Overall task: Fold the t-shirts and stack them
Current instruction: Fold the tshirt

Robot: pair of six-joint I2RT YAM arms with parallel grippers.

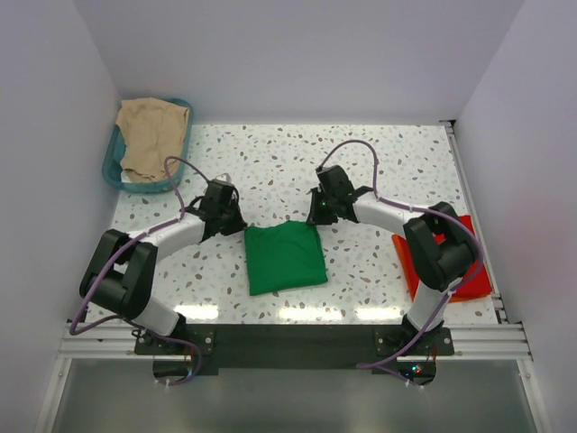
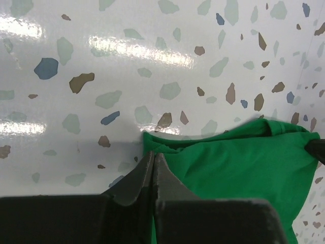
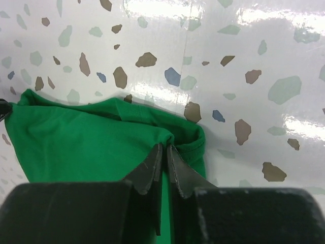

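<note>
Green shirt (image 1: 284,259) lies folded, mid-table (image 1: 270,162), near arm bases. Left hand (image 2: 154,155) at shirt's far left corner, fingers together, pinching hem. Right hand (image 3: 164,147) at shirt's far right corner, fingers nearly together, nipping puckered cloth. Red shirt (image 1: 469,275) well right of green shirt, partly behind right arm. Basket (image 1: 113,171) with beige cloth far left of green shirt.

1. A robot test cell in a lab: plain white walls (image 1: 297,54) box in a speckled table (image 1: 397,153) on three sides.
2. At the table's near edge, a metal rail (image 1: 487,337) carries the cabled left arm (image 1: 171,236) and right arm (image 1: 388,215).
</note>
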